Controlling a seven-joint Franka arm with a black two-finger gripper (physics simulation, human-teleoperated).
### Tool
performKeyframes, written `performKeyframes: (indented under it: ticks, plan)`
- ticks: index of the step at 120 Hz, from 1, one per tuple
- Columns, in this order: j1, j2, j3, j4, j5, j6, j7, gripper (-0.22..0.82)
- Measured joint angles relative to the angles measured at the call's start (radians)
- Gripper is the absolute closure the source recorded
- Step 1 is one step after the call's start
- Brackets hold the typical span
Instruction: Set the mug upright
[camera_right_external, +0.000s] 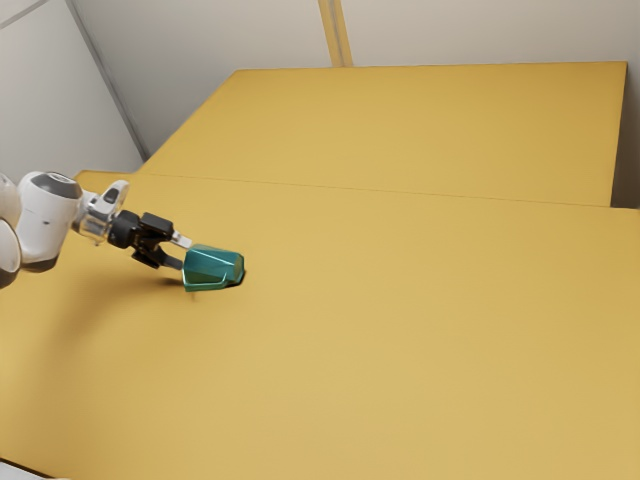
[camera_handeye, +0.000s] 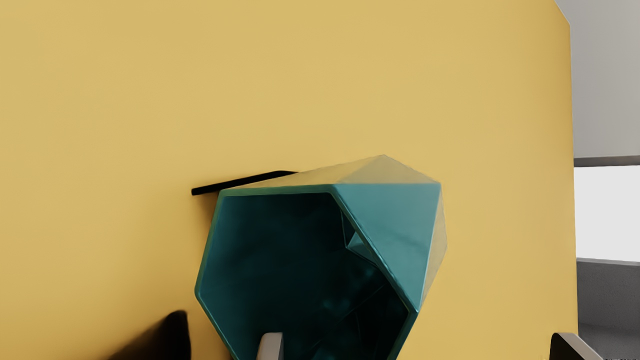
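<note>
The teal faceted mug (camera_right_external: 212, 268) lies on its side by the gripper (camera_right_external: 182, 254), toward the exterior view's left. Its open mouth faces my hand; in the wrist view the dark hollow inside the mug (camera_handeye: 390, 220) can be seen. My gripper (camera_handeye: 422, 346) is open, its fingers wide apart. One finger (camera_handeye: 271, 346) overlaps the mug's mouth, and the other stands outside the mug, beyond its side wall. Whether the first finger is inside the mug or just before it, I cannot tell.
A yellow table (camera_right_external: 400, 330) extends around the mug, with a second yellow surface (camera_right_external: 430, 130) adjoining it behind. Pale walls (camera_right_external: 480, 30) rise past the far edge. Dark shadows of the hand and mug fall on the tabletop.
</note>
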Motion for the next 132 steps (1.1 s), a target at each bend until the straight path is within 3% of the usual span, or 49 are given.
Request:
performKeyframes:
  ticks: [56, 82, 132]
  plan:
    - [-0.036, 0.022, -0.008, -0.001, -0.017, 0.001, 0.014, 0.05]
    - [-0.038, 0.024, -0.014, -0.001, -0.025, 0.001, 0.018, 0.19]
    - [-0.037, 0.021, -0.020, -0.001, -0.034, 0.001, 0.022, 0.57]
